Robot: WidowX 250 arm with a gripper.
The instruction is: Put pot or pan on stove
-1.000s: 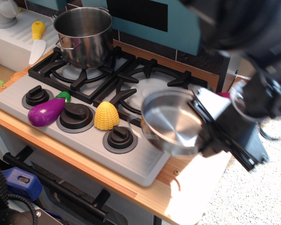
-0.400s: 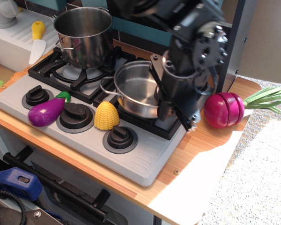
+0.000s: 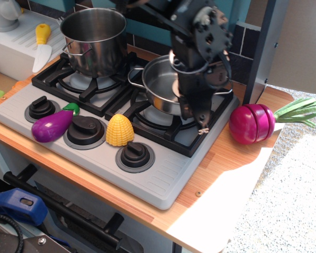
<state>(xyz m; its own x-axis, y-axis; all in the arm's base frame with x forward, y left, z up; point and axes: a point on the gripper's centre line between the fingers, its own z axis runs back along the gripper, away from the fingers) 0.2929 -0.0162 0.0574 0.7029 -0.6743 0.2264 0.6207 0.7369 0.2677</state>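
We see the tool (image 3: pixel 192 100) clenched on the shallow steel pan's (image 3: pixel 159 90) right rim, holding it over the stove's (image 3: pixel 147 174) right grate (image 3: pixel 163 126), beside the tall pot (image 3: pixel 94 39).

Bright, sharp; sunlit patch lower right

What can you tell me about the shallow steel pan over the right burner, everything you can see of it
The pan is shiny stainless steel, round, wide and low-walled, and looks empty. A thin wire loop handle sticks out on its left side; a matching one shows just right of the black gripper, which covers its right rim. It sits level over the right black grate of the grey stove, toward the back. Whether it rests fully on the grate or is held just above cannot be told. The taller pot stands apart on the left burner.
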